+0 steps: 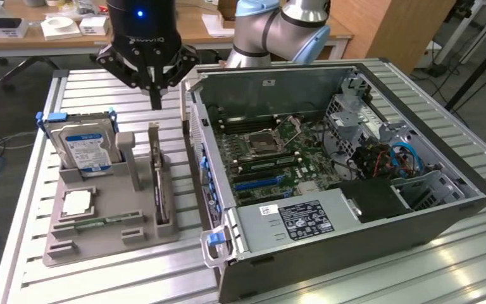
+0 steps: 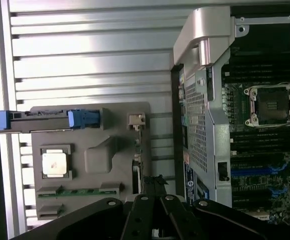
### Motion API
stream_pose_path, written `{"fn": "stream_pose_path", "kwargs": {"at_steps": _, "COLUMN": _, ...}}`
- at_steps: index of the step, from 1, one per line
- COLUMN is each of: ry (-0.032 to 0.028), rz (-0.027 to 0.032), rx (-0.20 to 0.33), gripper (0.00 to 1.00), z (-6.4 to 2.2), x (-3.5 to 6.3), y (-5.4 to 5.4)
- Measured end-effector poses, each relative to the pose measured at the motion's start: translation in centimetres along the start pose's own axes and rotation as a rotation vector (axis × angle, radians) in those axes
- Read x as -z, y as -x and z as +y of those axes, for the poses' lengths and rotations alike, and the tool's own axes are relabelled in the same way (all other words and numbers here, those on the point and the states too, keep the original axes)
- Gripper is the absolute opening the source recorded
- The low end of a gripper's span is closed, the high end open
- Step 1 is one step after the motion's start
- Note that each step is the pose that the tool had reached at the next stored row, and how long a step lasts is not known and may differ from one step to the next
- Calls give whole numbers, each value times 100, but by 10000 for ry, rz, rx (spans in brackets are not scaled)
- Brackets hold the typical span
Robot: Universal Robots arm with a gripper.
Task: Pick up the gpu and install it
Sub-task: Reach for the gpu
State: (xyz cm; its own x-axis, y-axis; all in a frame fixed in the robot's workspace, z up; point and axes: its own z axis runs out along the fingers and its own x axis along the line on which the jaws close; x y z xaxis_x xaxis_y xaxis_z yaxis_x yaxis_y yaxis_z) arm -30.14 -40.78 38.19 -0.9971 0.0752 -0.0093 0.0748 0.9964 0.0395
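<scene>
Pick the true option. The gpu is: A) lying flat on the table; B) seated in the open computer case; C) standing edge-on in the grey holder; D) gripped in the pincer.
C: the gpu stands edge-on in the grey holder, beside the hard drive, while the shut pincer hangs above it holding nothing.

Beneath my jaws a grey holder [image 1: 99,239] rests on the slatted table [image 1: 108,282]. A hard drive [image 1: 83,149] stands upright in it toward the exterior view's left, with a processor chip [image 1: 78,202] and memory stick [image 1: 108,221] lying flat in front of it. An open computer case [image 1: 445,218] sits opposite.
</scene>
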Motion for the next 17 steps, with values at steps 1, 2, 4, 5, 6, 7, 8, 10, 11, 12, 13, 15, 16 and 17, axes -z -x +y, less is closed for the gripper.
{"fn": "stream_pose_path", "kwargs": {"at_steps": 1, "ry": 0, "rz": 0, "rx": 0, "gripper": 10, "z": -29, "x": 1, "y": 2}}
{"fn": "stream_pose_path", "kwargs": {"at_steps": 2, "ry": 1, "rz": -1, "rx": 0, "gripper": 10, "z": -60, "x": 2, "y": 4}}
{"fn": "stream_pose_path", "kwargs": {"at_steps": 4, "ry": 0, "rz": -1, "rx": -2, "gripper": 10, "z": -117, "x": 4, "y": 8}}
{"fn": "stream_pose_path", "kwargs": {"at_steps": 5, "ry": 1, "rz": -1, "rx": -3, "gripper": 10, "z": -141, "x": 5, "y": 10}}
{"fn": "stream_pose_path", "kwargs": {"at_steps": 6, "ry": 0, "rz": -1, "rx": -4, "gripper": 10, "z": -165, "x": 6, "y": 11}}
{"fn": "stream_pose_path", "kwargs": {"at_steps": 7, "ry": 0, "rz": 0, "rx": -5, "gripper": 10, "z": -188, "x": 7, "y": 13}}
{"fn": "stream_pose_path", "kwargs": {"at_steps": 8, "ry": 0, "rz": -1, "rx": -7, "gripper": 10, "z": -210, "x": 8, "y": 15}}
{"fn": "stream_pose_path", "kwargs": {"at_steps": 10, "ry": 0, "rz": 0, "rx": -10, "gripper": 10, "z": -252, "x": 9, "y": 18}}
{"fn": "stream_pose_path", "kwargs": {"at_steps": 11, "ry": 0, "rz": 0, "rx": -12, "gripper": 10, "z": -272, "x": 10, "y": 19}}
{"fn": "stream_pose_path", "kwargs": {"at_steps": 12, "ry": 0, "rz": 0, "rx": -14, "gripper": 10, "z": -292, "x": 11, "y": 20}}
{"fn": "stream_pose_path", "kwargs": {"at_steps": 13, "ry": 0, "rz": 0, "rx": -15, "gripper": 10, "z": -311, "x": 12, "y": 22}}
{"fn": "stream_pose_path", "kwargs": {"at_steps": 15, "ry": 0, "rz": 0, "rx": -19, "gripper": 10, "z": -332, "x": 13, "y": 19}}
{"fn": "stream_pose_path", "kwargs": {"at_steps": 16, "ry": 1, "rz": 0, "rx": -20, "gripper": 10, "z": -335, "x": 12, "y": 15}}
{"fn": "stream_pose_path", "kwargs": {"at_steps": 17, "ry": 0, "rz": 0, "rx": -20, "gripper": 10, "z": -336, "x": 12, "y": 13}}
